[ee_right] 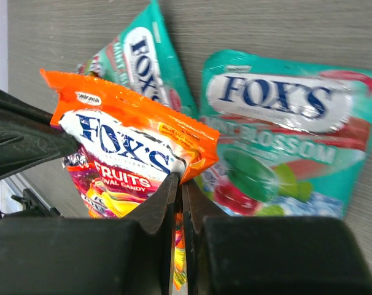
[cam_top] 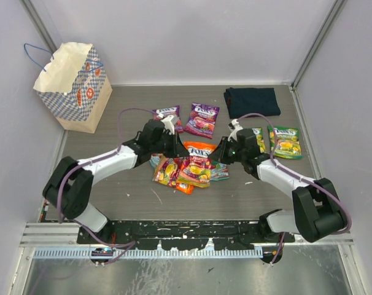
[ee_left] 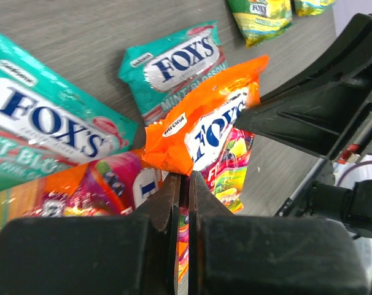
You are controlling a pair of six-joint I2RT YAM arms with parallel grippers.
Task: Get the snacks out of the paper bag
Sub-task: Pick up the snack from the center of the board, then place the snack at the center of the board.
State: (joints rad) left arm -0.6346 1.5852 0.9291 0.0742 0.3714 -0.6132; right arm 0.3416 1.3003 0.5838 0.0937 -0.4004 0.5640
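Grey wood-grain table (cam_top: 137,203), two-arm pinch going on
Left gripper (ee_left: 187,184) and right gripper (ee_right: 178,184) both clamp the glossy orange-red candy packet (ee_right: 131,132) from opposite ends; tan checkered paper bag (cam_top: 72,83) stands far-left.

Left hand (ee_left: 187,178) and right hand (ee_right: 180,182) clamped, tips facing

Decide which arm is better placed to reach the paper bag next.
Left, probably: the paper bag stands far left, nearer the left gripper than the right gripper. Both pinch the orange packet.
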